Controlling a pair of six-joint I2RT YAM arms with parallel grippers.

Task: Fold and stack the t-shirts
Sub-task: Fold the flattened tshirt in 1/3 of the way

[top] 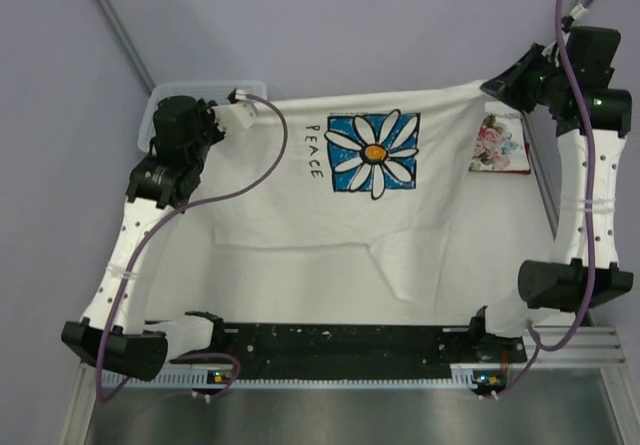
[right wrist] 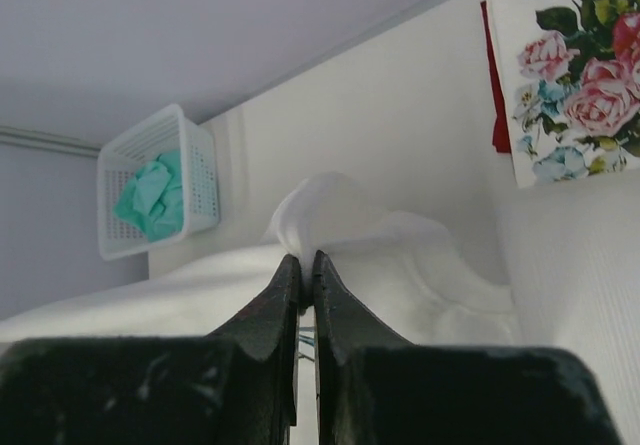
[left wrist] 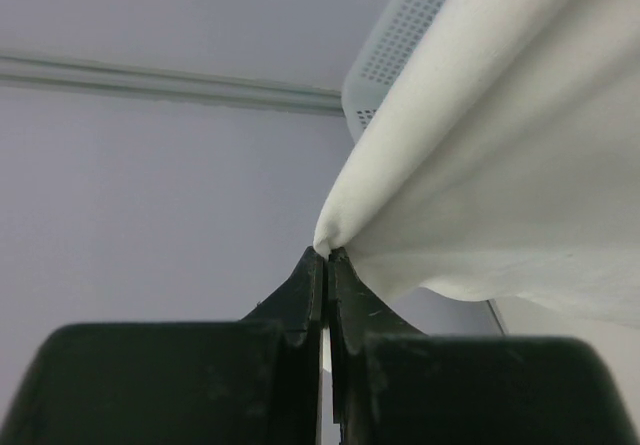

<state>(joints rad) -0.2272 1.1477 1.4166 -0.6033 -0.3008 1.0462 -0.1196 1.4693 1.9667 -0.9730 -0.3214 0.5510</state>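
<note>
Presently the white daisy shirt (top: 370,215) is stretched across the frame's centre, its far corners pinched by my left end effector (top: 233,107), upper left, and right end effector (top: 497,87), upper right, taut, I judge, for a clean fold; the rose-print shirt (top: 500,145) waits beside it.

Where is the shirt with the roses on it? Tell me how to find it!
Find the big white t-shirt with the blue daisy, spread out wide in the middle. Look just past its right edge, beside the right gripper, for the small folded rose-print shirt. It is the only one covered in pink roses, with a dark red shirt peeking out at its edge.
</note>
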